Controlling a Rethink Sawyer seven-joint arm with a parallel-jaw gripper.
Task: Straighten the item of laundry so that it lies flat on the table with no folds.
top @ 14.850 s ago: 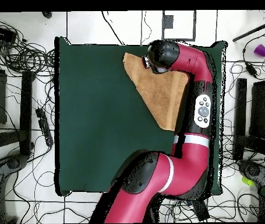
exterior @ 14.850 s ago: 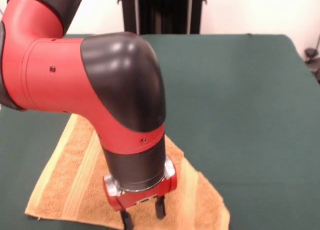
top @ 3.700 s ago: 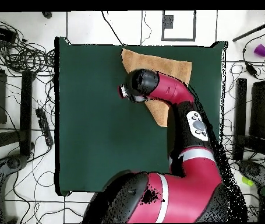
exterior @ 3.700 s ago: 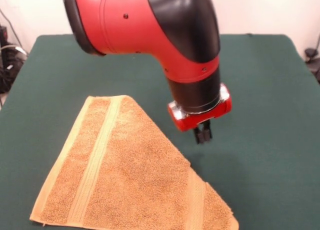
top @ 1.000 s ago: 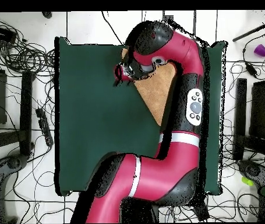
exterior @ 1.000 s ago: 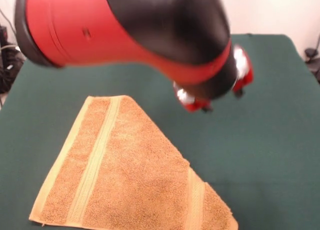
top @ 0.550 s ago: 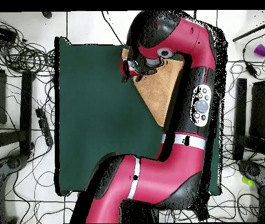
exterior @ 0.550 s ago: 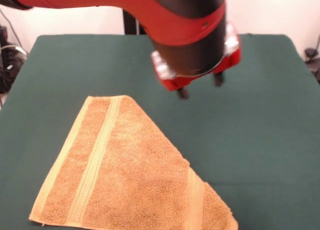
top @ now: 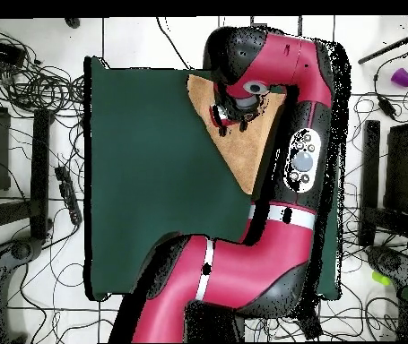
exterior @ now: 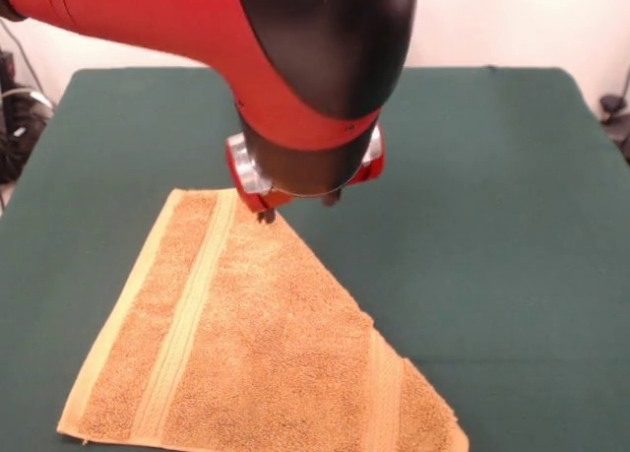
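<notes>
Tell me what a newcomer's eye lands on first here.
First the big red and black arm, filling the top of the front view, its gripper hanging open over the towel's far corner. Next the orange-yellow towel, folded into a triangle at the near left of the green table.

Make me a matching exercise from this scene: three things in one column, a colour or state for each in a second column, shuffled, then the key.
Things:
1. towel
2. table
3. gripper

Descriptions:
A. dark green, felt-like top
B. hanging over the towel's far corner, touching nothing that can be seen
C. orange-yellow, folded into a triangle shape, not flat

Pairs: 1-C, 2-A, 3-B
</notes>
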